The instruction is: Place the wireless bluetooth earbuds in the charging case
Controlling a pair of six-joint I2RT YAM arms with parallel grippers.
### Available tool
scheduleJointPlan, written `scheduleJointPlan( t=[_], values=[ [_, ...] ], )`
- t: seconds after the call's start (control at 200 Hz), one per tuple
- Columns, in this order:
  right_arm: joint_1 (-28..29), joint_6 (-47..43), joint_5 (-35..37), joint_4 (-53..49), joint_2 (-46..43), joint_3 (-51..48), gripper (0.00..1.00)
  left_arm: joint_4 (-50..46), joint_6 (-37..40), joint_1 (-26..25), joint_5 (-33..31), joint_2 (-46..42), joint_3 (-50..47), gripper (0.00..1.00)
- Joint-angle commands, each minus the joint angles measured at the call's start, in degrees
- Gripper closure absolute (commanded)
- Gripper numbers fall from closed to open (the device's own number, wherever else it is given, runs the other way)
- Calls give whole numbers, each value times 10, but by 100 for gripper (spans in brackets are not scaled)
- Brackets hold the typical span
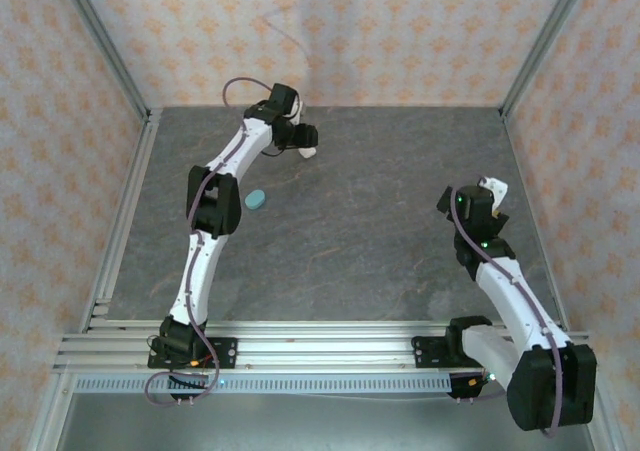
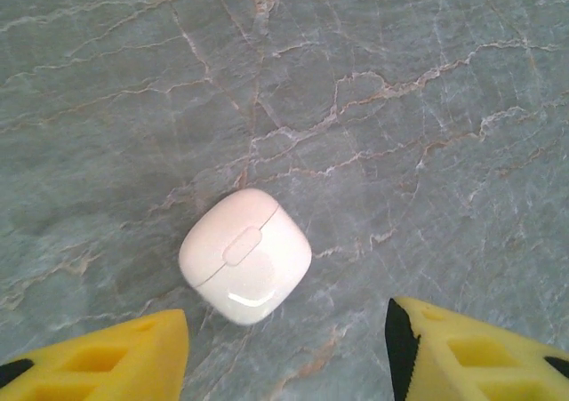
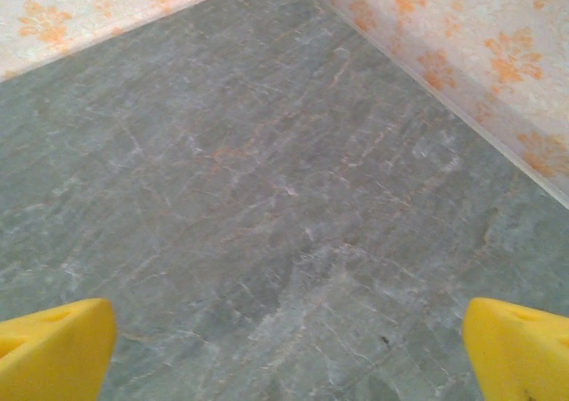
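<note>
Table (image 1: 380, 231): grey marble. My left gripper (image 2: 286, 319) has jaws parted, holding nothing. White charging case (image 2: 245, 255) lies shut just ahead of tips, apparently untouched. Lid seam runs 8-to-2 o'clock; body near-square, long axis unclear. My right gripper (image 3: 289, 325) gapes wide over bare marble. Top view adds teal case (image 1: 256, 200), 10 o'clock from table centre.

A closed white charging case (image 2: 246, 255) lies on the grey-veined bench (image 2: 400, 108), just beyond the left pincer (image 2: 286, 355), touching neither spread yellow fingertip (image 2: 107, 358).
</note>
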Motion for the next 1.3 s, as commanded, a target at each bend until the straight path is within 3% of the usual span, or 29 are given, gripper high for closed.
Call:
scheduleJointPlan(
  t=[0.0,0.025,0.035,0.06,0.34,0.59,0.776,0.921,1.076,1.291],
  values=[
    [-2,-8,25,64,-32,-36,1,-57,44,7,-26,-90,1,27],
    [-3,-13,18,76,-40,-46,1,-61,51,7,-29,-105,-9,14],
    [-2,-15,17,79,-41,-48,1,-63,54,7,-30,-112,-14,4],
    [-2,-19,12,88,-46,-56,1,-64,62,6,-32,-130,-29,0],
    [-2,-27,-3,110,-53,-85,1,-9,128,7,-123,-390,-300,0],
    [-2,-35,14,226,-48,-134,1,164,169,24,-184,-658,-638,0],
    [-2,-35,19,299,-8,-155,1,262,171,45,-245,-814,-817,0],
    [-2,-42,24,323,16,-155,1,354,169,60,-286,-910,-940,0],
    [-3,-56,38,366,59,-155,1,483,182,73,-263,-998,-1074,0],
    [-2,-71,44,440,101,-168,1,561,167,93,-303,-1025,-1163,0]
  ],
)
